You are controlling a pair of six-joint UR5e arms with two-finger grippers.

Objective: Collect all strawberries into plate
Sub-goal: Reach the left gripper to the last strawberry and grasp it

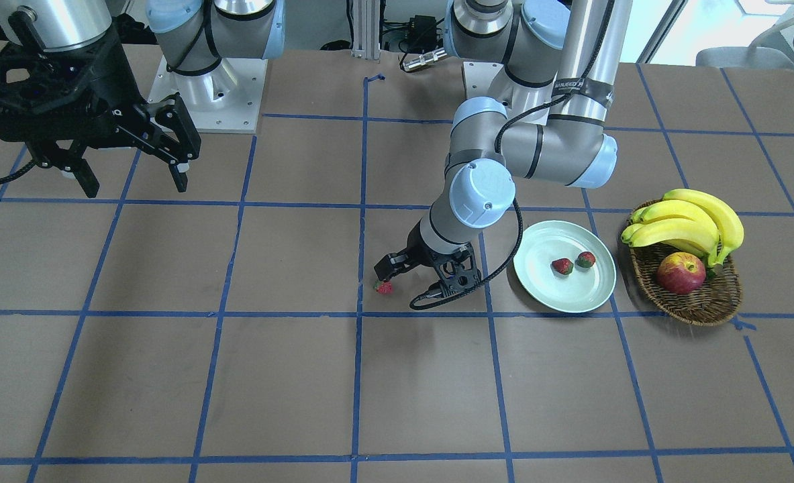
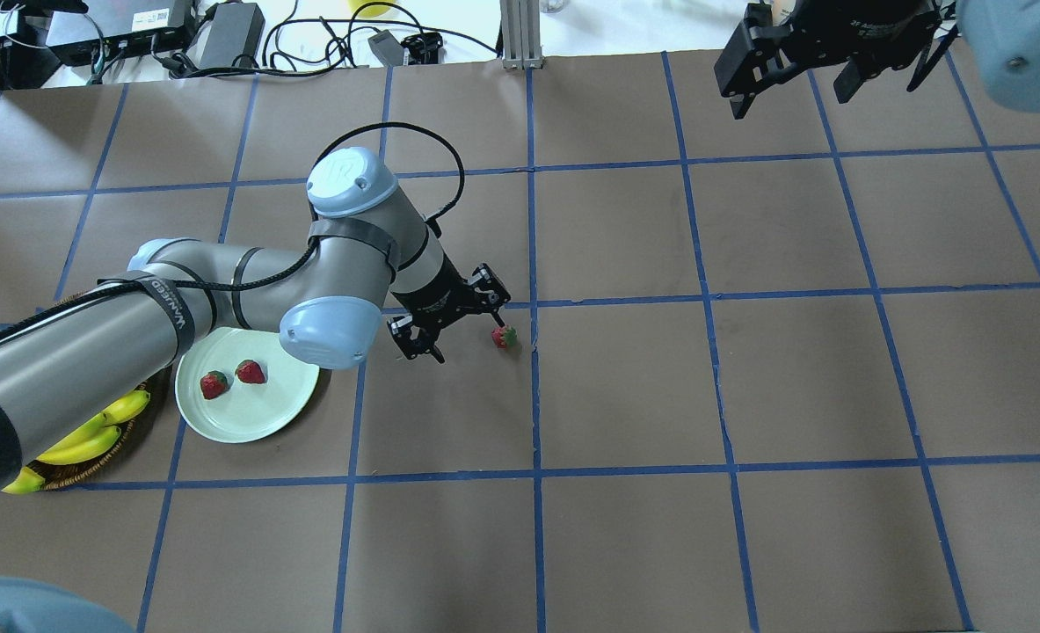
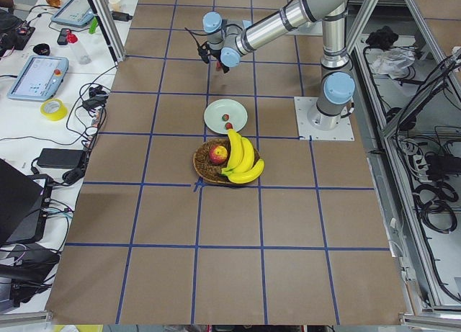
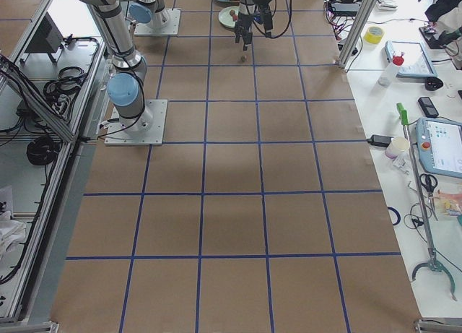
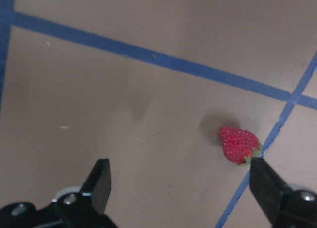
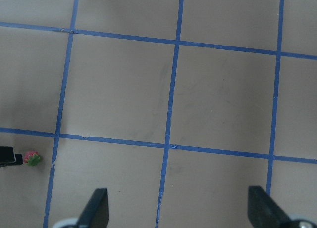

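Two strawberries lie in the pale green plate, which also shows in the overhead view as the plate. A third strawberry lies on the brown table by a blue tape line. My left gripper hangs low over the table, open. In the left wrist view the strawberry sits just inside one of the fingers, untouched. My right gripper is open and empty, raised far off to the other side.
A wicker basket with bananas and an apple stands right beside the plate. The left arm's wrist hides part of the plate's edge in the overhead view. Blue tape lines grid the brown table.
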